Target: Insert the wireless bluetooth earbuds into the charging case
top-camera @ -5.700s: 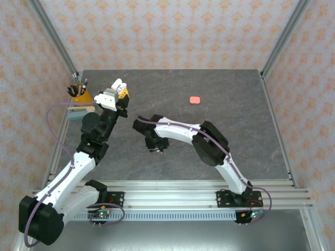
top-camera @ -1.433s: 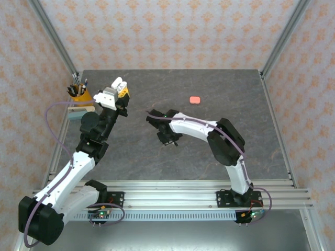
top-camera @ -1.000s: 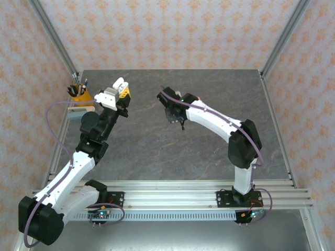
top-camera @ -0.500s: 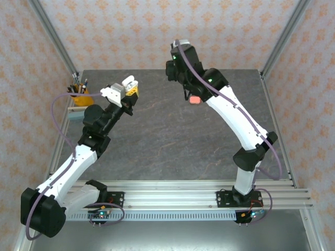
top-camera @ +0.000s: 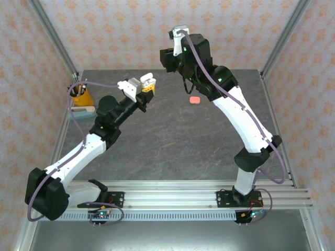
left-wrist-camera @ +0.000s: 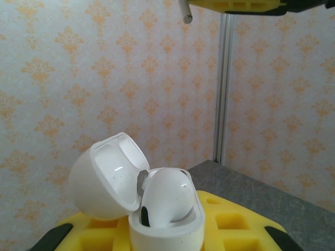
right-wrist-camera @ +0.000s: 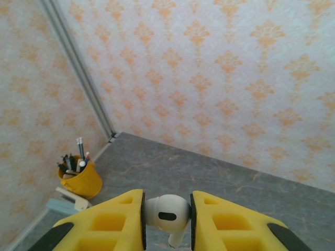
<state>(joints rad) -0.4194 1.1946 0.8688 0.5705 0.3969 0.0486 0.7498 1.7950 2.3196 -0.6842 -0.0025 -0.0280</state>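
A white charging case [left-wrist-camera: 166,225] stands upright with its lid [left-wrist-camera: 102,178] flipped open to the left. My left gripper [left-wrist-camera: 167,238] is shut on its base, raised over the table's back left [top-camera: 145,86]. One white earbud [left-wrist-camera: 166,196] sits in the case. My right gripper [right-wrist-camera: 166,219] is shut on a second white earbud [right-wrist-camera: 166,213], stem pointing down. It hangs high over the back of the table [top-camera: 166,59], above and right of the case. Its yellow finger [left-wrist-camera: 235,5] and the earbud's stem [left-wrist-camera: 184,13] show at the top of the left wrist view.
A salmon-pink pebble-like case [top-camera: 194,100] lies on the grey table [top-camera: 172,146] at the back, under the right arm. A yellow pen cup [top-camera: 81,95] [right-wrist-camera: 81,179] and a pale block [right-wrist-camera: 65,201] stand at the back left corner. Metal posts frame the papered walls.
The right arm has lifted from low over the table's middle to high at the back, carrying the earbud. The left arm has swung right with the open case.
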